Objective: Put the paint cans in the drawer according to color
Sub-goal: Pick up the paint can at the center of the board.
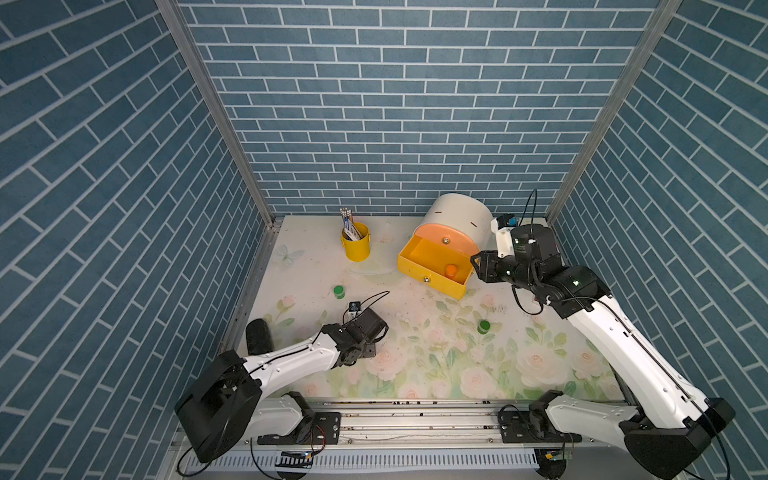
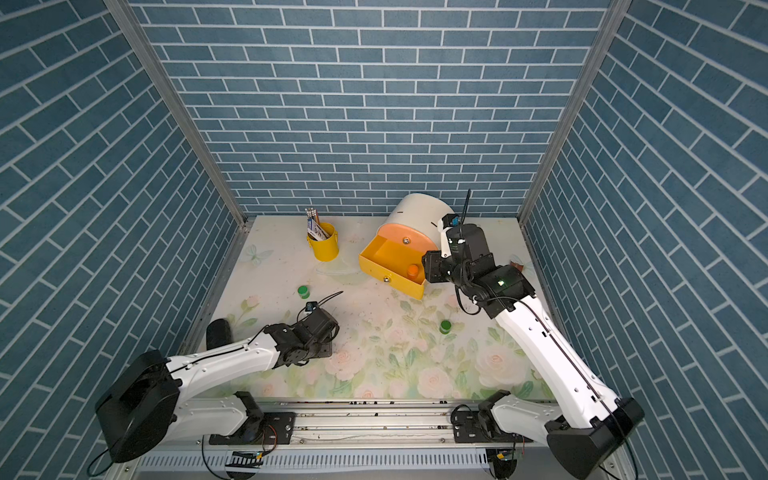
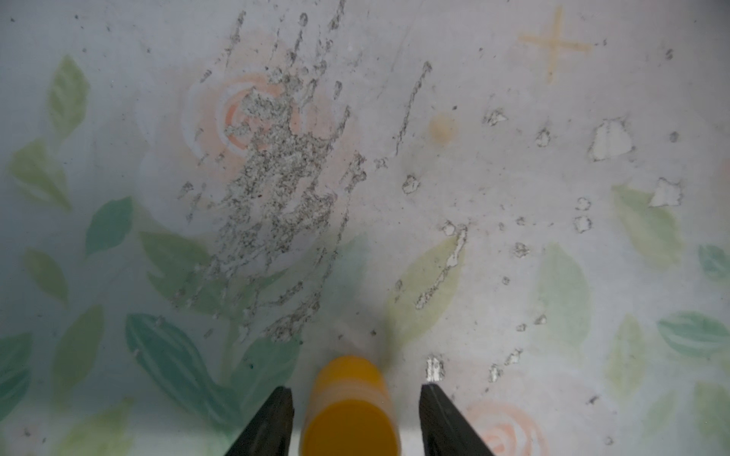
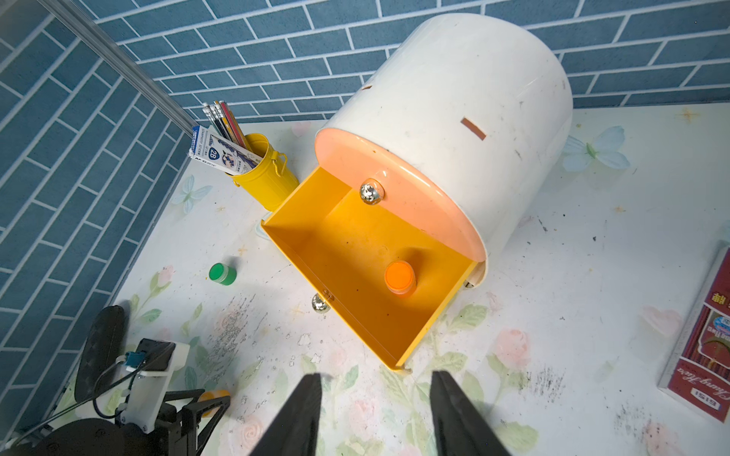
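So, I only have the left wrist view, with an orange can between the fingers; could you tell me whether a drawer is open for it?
Observer: Yes, the yellow-orange drawer is pulled out.
Operator: Is anything in it?
Observer: One orange can stands upright inside.
Operator: Which cans are out on the table besides mine?
Observer: Two: a green can by the left arm, another green can nearer the right arm.
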Controlling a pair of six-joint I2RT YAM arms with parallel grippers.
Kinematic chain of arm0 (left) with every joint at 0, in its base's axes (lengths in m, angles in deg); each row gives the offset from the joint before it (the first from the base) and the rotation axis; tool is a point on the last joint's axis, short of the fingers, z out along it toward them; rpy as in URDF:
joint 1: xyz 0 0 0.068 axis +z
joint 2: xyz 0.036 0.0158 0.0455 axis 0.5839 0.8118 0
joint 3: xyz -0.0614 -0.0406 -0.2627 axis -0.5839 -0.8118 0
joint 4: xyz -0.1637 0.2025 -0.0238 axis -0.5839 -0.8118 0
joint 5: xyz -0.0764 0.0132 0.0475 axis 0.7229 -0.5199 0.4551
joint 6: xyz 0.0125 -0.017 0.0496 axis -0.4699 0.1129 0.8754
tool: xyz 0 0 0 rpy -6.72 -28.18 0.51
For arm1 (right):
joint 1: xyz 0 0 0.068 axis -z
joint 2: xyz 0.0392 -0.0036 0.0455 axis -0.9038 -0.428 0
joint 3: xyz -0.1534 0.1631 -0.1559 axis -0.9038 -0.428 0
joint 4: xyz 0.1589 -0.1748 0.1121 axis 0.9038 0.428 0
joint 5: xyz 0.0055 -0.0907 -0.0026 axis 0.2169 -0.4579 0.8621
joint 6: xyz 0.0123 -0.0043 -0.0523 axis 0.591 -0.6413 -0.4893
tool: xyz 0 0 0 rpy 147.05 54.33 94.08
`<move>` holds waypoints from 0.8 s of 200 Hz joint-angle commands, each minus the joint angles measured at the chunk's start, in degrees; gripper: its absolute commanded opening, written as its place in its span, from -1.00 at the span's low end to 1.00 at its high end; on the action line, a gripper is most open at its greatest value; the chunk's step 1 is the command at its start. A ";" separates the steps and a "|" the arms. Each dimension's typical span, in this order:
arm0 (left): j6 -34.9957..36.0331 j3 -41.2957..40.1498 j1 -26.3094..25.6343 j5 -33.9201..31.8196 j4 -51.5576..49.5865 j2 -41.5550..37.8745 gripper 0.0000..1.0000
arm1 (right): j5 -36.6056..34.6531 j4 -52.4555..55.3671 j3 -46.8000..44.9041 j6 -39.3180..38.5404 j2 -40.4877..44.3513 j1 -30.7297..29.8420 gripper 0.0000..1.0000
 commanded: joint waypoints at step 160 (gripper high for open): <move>7.03 11.66 0.25 -6.74 -10.03 -2.08 -0.42 | 1.33 -1.54 -2.46 0.33 2.99 1.06 -0.01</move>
